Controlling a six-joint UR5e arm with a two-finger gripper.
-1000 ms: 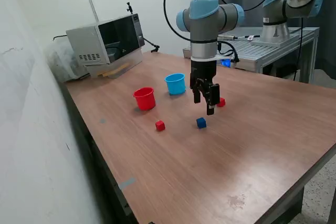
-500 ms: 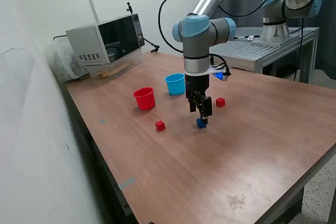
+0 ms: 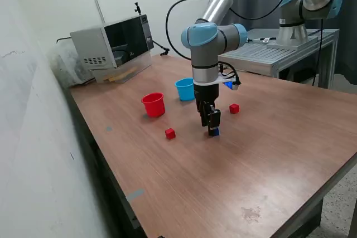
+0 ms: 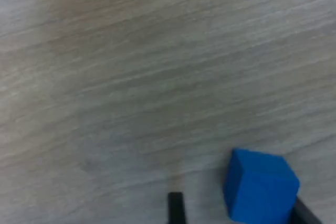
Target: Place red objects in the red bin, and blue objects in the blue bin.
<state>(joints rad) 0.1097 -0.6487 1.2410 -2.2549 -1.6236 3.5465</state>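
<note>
Blue cube (image 4: pixel 261 191): square, no long axis, unmarked; rests on wooden table (image 3: pixel 279 154) beneath gripper (image 3: pixel 212 127), fingers spread, closing. Red cup (image 3: pixel 153 105) at cube's ten o'clock.

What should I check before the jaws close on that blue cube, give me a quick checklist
1. Gripper down at the blue cube: ok, its tip is at table height right at the cube.
2. Cube between the jaws: cannot tell; in the wrist view the blue cube lies against one finger, well off the other finger.
3. Jaws open: no, already closing, though a gap still shows in the wrist view.
4. Blue cup upright, mouth open: ok.
5. Red cup standing apart from the blue cup: ok.
6. Red cubes clear of the gripper: ok.
</note>
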